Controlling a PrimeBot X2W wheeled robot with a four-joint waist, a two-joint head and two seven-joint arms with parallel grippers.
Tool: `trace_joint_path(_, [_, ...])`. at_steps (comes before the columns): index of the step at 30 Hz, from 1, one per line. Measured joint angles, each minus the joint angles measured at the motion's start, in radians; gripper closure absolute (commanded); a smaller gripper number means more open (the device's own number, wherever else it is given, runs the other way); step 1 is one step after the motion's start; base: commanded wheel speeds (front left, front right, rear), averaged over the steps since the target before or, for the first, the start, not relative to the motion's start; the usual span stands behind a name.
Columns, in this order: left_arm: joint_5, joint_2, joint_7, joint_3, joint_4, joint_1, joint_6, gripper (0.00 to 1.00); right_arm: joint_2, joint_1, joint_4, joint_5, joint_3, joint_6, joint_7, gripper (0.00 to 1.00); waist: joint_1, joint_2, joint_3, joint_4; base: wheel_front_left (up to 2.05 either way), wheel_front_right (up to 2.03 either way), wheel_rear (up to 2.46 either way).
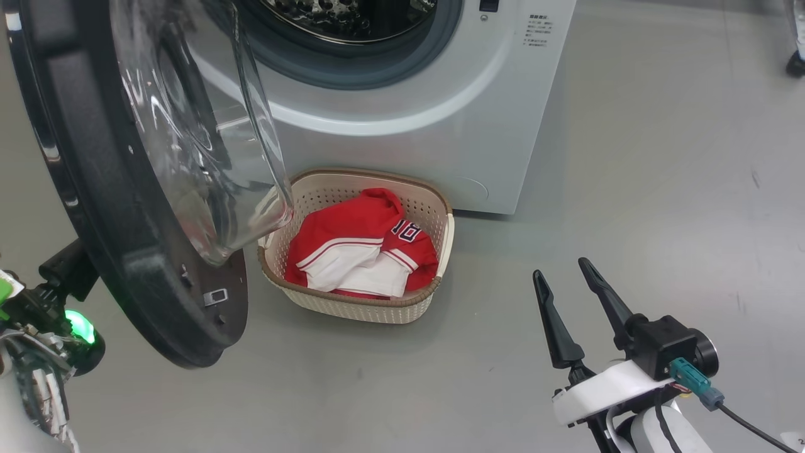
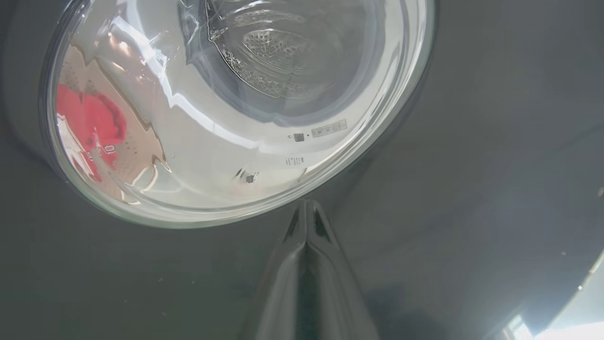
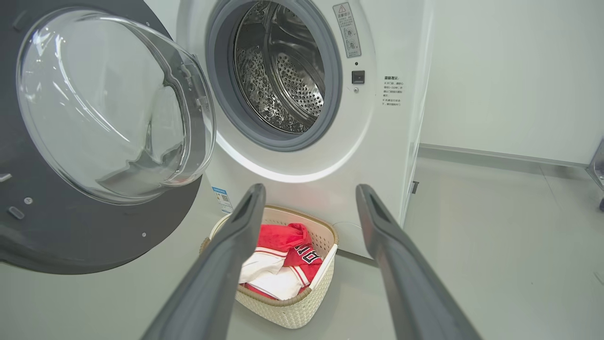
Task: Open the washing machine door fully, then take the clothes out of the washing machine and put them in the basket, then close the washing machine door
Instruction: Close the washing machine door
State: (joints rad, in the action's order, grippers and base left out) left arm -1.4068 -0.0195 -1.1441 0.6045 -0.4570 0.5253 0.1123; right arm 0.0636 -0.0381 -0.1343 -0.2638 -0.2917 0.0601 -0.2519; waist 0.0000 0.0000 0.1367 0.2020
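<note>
At lower right of the head view, right gripper (image 1: 561, 269): two long dark tapered fingers spread wide, holding nothing, above the smooth grey floor (image 1: 660, 189); left gripper (image 2: 306, 208): fingers pressed together with nothing between them, tips close against the glossy black outer rim of the washing machine door (image 1: 126, 264), just beside its glass; door stands open, its clear bulging bowl overlapping the basket (image 1: 352, 309) at the left corner in the head view; basket: cream perforated plastic, brown woven-look rim, on the floor just before the washing machine (image 1: 453, 126), ahead and left of the right gripper, well apart from it; clothes (image 1: 352, 245): crumpled inside the basket, red with white panels, dark "18" (image 1: 407, 231) legible; machine: white front-loader, grey gasket (image 3: 219, 94), perforated steel drum (image 3: 288, 80); blue sticker (image 3: 222, 199), warning label (image 3: 347, 28) and small printed lines (image 3: 391, 90) too fine to read
</note>
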Motion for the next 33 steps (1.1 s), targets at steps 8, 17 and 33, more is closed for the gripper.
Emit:
trace_joint_path(8, [-0.037, 0.0, 0.0, -0.044, 0.07, -0.036, -0.023, 1.0, -0.002, 0.0, 0.015, 0.0, -0.002, 0.0, 0.0, 0.0, 0.0, 0.0, 0.007, -0.052, 0.0, 0.0, 0.0])
trace_joint_path(17, [-0.147, -0.001, 0.021, -0.132, 0.082, -0.063, -0.065, 1.0, -0.004, 0.0, 0.017, 0.0, -0.005, 0.0, 0.0, 0.0, 0.0, 0.0, 0.015, -0.116, 0.0, 0.0, 0.0])
trace_joint_path(33, [-0.24, -0.001, 0.184, -0.293, 0.101, -0.105, -0.098, 1.0, -0.007, -0.001, 0.033, -0.008, -0.006, -0.001, 0.0, 0.0, 0.0, 0.0, 0.031, -0.244, 0.0, 0.0, 0.0])
